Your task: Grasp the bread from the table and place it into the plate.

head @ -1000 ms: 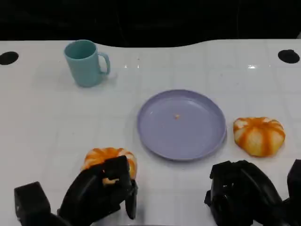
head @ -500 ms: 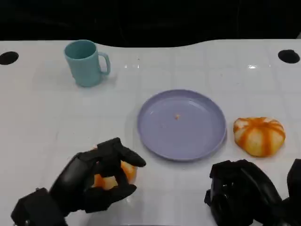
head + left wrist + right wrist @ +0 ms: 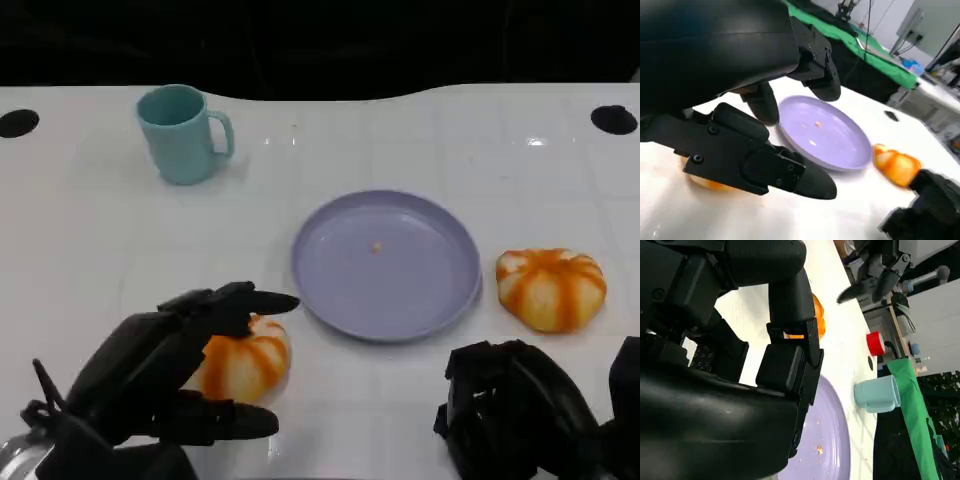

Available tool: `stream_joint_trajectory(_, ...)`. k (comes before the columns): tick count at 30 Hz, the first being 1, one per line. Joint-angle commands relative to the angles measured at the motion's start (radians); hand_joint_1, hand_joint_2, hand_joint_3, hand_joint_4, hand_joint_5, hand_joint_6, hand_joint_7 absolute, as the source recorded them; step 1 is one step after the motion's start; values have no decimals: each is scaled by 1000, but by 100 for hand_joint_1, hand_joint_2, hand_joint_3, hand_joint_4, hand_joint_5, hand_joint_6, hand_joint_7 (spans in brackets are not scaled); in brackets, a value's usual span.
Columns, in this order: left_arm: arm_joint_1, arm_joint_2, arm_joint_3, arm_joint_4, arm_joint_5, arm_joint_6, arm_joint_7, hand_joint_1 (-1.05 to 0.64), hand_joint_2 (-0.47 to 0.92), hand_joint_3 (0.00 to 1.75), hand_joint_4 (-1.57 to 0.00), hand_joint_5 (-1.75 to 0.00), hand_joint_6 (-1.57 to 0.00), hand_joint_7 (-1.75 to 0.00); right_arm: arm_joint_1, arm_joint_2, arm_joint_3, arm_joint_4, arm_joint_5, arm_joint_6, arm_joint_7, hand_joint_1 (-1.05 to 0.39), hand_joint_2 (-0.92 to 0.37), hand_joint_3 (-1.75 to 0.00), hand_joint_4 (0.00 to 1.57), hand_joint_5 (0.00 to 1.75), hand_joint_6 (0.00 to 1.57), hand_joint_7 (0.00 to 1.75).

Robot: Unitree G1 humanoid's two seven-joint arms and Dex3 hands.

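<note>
Bread, count: two orange-and-white striped buns on the table.
Bread, near left: sits toward the table's front edge, left of the plate, apart from its rim; part of it shows in the left wrist view under the fingers.
Bread, right: sits just beside the plate's right rim, toward the table's right edge; also seen in the left wrist view.
Left hand: spread over the near left bread, fingers apart, one reaching across the bun's top and another lying along its front side; whether any finger touches the bun cannot be told. Nothing held.
Right hand: low at the table's front right edge, fingers curled in, nothing in them; in front of the right bread and apart from it.
Plate: one, lavender, round, near the table's middle; holds only a small crumb-like speck.
Mug: one, teal, upright, handle to the right, toward the table's far left corner.
Table: white, glossy, with a faint tile grid; two black round marks at the far left and far right edges.
Writing, labels: none readable on any item.
</note>
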Motion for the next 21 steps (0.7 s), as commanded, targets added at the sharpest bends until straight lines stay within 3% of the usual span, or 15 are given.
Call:
stream_joint_trajectory(1, 16, 36, -16, -53, 101, 35, 54, -77, 92, 2, -1, -99, -18, -36, -4, -6, -12, -6, 14, 6, 0, -105, 4, -147, 153, 133, 157, 98)
stream_joint_trajectory(10, 11, 79, -77, -121, 414, 136, 142, -64, 75, 0, 0, -90, -11, -30, -7, -10, -11, 1, 7, 0, 7, -105, 3, -147, 153, 132, 157, 96)
stream_joint_trajectory(21, -13, 99, -188, -138, 648, 279, 136, -53, 65, 0, -7, -83, -21, -25, -9, -7, -13, 3, 12, 4, 7, -105, 3, -145, 153, 132, 157, 97)
